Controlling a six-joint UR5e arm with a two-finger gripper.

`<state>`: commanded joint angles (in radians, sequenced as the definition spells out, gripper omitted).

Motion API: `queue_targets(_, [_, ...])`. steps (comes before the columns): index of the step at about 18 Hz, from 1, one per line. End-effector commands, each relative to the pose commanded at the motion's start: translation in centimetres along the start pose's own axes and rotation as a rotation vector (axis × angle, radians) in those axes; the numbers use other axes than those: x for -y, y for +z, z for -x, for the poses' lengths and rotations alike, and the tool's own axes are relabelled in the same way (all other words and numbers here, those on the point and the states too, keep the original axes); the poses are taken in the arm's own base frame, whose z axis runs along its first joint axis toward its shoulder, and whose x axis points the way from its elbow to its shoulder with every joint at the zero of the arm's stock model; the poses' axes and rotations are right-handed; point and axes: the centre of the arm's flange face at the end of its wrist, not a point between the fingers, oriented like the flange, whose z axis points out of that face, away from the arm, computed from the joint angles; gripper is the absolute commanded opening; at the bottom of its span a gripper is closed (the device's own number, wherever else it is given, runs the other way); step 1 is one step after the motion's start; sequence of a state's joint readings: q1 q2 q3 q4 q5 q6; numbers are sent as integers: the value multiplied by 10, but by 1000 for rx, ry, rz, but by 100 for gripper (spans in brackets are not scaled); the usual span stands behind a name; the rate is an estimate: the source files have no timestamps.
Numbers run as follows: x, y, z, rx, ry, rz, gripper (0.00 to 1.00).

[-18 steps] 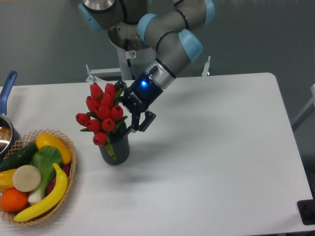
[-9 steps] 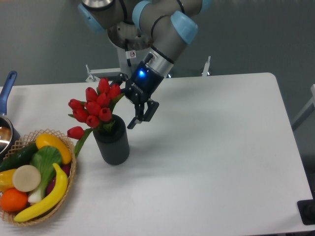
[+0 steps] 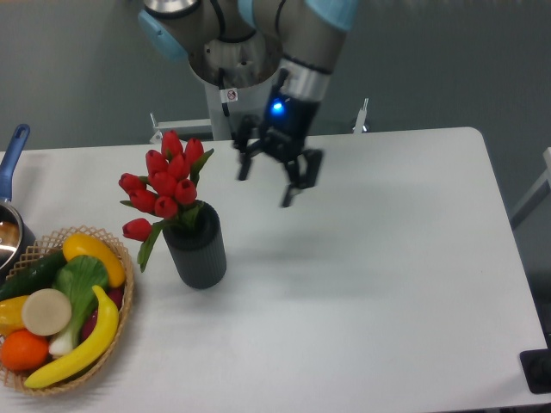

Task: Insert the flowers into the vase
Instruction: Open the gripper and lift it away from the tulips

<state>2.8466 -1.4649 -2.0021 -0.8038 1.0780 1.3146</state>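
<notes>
The flowers [image 3: 164, 189], a bunch of red tulip buds with green leaves, stand in the vase [image 3: 197, 254], leaning to the left over its rim, with one bud drooping low on the left. The vase is a dark grey ribbed cylinder, upright on the white table. My gripper [image 3: 273, 179] hangs above the table to the right of the flowers, apart from them. It is open, with nothing between its fingers.
A wicker basket [image 3: 120, 317] with a banana, an orange and other produce sits at the table's front left corner. A pot with a blue handle [image 3: 12, 155] pokes in at the left edge. The arm's base [image 3: 225, 77] stands behind the table.
The gripper has let go of the flowers, risen and swung right, away from the vase. The bunch has shifted a little in the vase.
</notes>
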Motion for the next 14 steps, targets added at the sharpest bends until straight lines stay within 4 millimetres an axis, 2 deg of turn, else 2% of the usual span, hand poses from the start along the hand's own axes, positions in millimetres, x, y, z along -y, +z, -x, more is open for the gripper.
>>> queue_targets(2, [-22,-24,35,75,-34,62,100])
queue_targets(5, [-42,-28,70,99,15,171,100])
queue_targets(7, [-60,-37,84,95,121,257,100])
queue_targets(8, [-73,-34,91,68,180,282,100])
queue_targets(11, [-106,-46,99,-3,268,337,100])
queue_targets(12, [-114,-50,100,-14,278,342,100])
queue_targets(14, [-116,-53,100,-21,277,342,100])
